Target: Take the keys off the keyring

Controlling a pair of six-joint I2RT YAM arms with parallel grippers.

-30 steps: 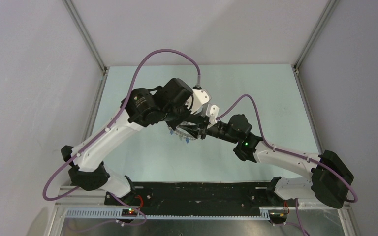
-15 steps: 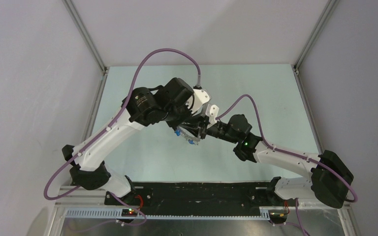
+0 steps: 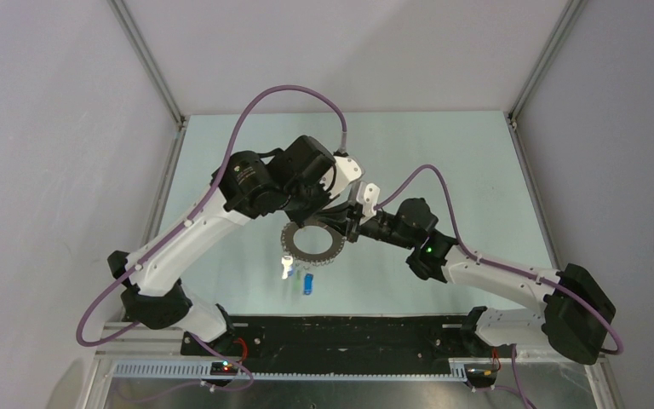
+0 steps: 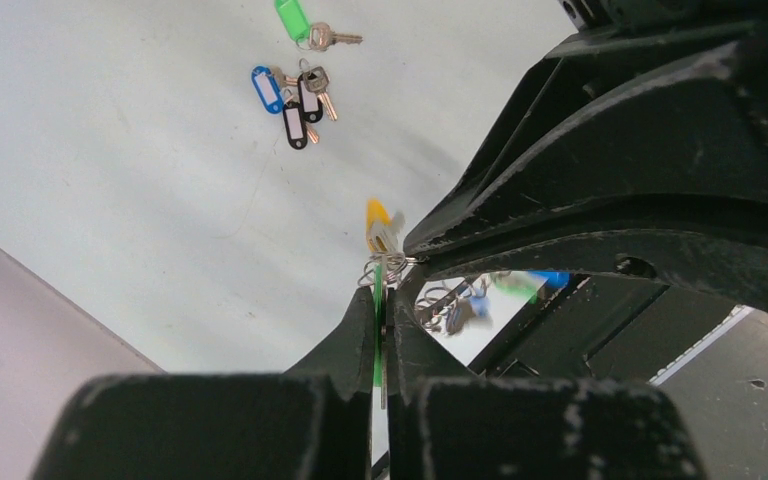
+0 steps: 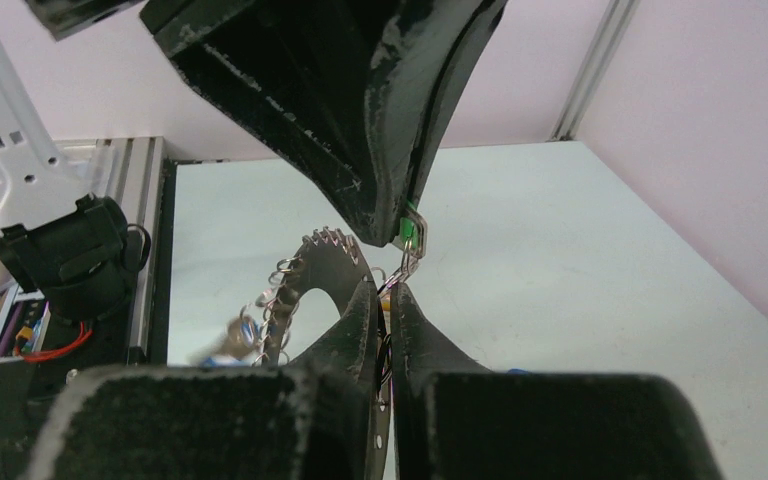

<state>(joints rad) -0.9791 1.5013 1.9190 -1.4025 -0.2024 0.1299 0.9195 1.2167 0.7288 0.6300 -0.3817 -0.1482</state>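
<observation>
A pale mint-green flat tabletop (image 3: 443, 145) fills the middle of the top view under even, soft light. Plain lilac-grey matte walls (image 3: 51, 128) close it in at the left, back and right. Silver aluminium frame posts (image 3: 147, 64) slant down from the upper corners. Along the bottom run a flat black strip (image 3: 349, 328) and a grey slotted cable duct (image 3: 324, 372).
</observation>
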